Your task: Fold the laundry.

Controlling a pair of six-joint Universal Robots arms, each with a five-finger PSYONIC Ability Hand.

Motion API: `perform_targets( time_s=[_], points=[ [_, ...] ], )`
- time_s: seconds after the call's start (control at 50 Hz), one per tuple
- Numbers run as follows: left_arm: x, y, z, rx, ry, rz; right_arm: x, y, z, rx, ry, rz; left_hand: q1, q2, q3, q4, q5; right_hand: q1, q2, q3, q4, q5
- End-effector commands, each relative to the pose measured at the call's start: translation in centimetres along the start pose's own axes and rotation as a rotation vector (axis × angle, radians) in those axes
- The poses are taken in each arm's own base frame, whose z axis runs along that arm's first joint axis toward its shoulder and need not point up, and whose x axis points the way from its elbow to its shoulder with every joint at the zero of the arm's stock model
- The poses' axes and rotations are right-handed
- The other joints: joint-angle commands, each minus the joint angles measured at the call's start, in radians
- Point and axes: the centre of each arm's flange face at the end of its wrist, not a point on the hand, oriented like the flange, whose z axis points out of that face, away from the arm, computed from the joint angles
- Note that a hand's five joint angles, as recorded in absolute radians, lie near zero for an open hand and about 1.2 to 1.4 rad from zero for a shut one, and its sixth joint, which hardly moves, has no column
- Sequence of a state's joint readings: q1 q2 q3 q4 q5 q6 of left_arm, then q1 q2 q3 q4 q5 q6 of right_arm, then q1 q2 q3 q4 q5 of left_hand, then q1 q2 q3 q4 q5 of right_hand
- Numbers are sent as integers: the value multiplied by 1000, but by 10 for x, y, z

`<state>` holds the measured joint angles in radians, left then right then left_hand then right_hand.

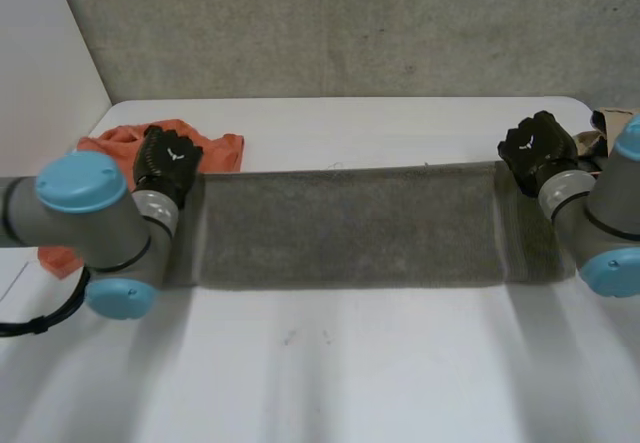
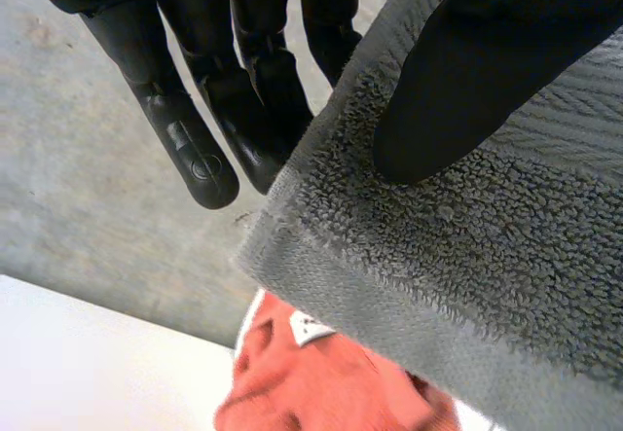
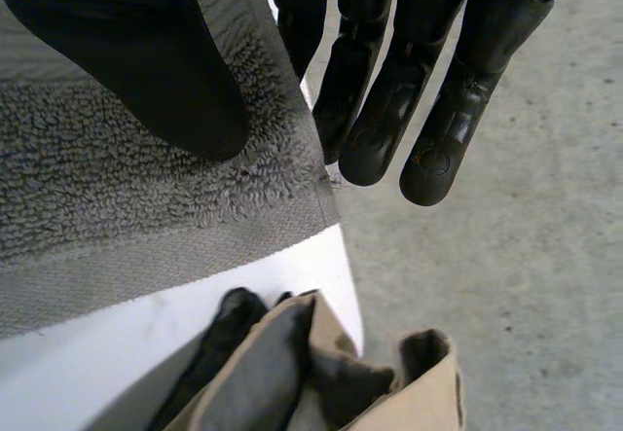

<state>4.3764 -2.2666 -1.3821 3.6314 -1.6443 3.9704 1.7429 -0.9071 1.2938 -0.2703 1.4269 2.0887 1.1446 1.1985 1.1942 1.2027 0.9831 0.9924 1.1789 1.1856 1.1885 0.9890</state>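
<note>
A grey towel point(image 1: 350, 225) hangs stretched in a long band between my two hands above the white table point(image 1: 350, 373). My left hand point(image 1: 165, 160) pinches the towel's far left corner. In the left wrist view its thumb point(image 2: 458, 90) presses on the terry cloth point(image 2: 467, 246) and its straight fingers point(image 2: 195, 149) lie behind the edge. My right hand point(image 1: 537, 148) holds the far right corner the same way, with its thumb point(image 3: 146, 52) on the towel point(image 3: 117, 188) and its fingers point(image 3: 428, 110) behind it.
An orange garment point(image 1: 215, 148) lies crumpled at the table's back left, under my left hand point(image 2: 321, 382). A tan and black pile of clothes point(image 3: 292, 373) sits at the table's right edge point(image 1: 603, 128). Beyond the table is concrete floor.
</note>
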Motion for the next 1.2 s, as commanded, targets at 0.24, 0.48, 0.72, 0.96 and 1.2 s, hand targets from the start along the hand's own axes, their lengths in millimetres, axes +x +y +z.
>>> perform_targets(
  time_s=[0.24,0.48,0.72,0.96,1.2],
  points=[
    [0,-22,0,105,-75,40,5,-6,0,52,82,196,-970,-1024,-1020,-1028,-983,-818,-1004,-1011,-1014,-989],
    [-22,-42,-60,119,-45,-126,28,8,-73,-145,-175,548,-970,-1024,-1020,-1028,-983,-817,-1004,-1011,-1013,-988],
    [-13,-43,-79,113,5,-220,7,32,-87,-183,-239,582,-970,-1024,-1020,-1028,-983,-576,-762,-769,-772,-747],
    [-10,-39,-80,101,15,-220,-23,59,-67,-184,-242,484,-970,-1024,-1020,-1028,-983,71,-115,-122,-125,-100],
    [-14,-40,-80,102,4,-220,-4,95,-67,-295,-162,408,-970,-1024,-1020,-1028,-983,404,217,211,208,233]
  ],
)
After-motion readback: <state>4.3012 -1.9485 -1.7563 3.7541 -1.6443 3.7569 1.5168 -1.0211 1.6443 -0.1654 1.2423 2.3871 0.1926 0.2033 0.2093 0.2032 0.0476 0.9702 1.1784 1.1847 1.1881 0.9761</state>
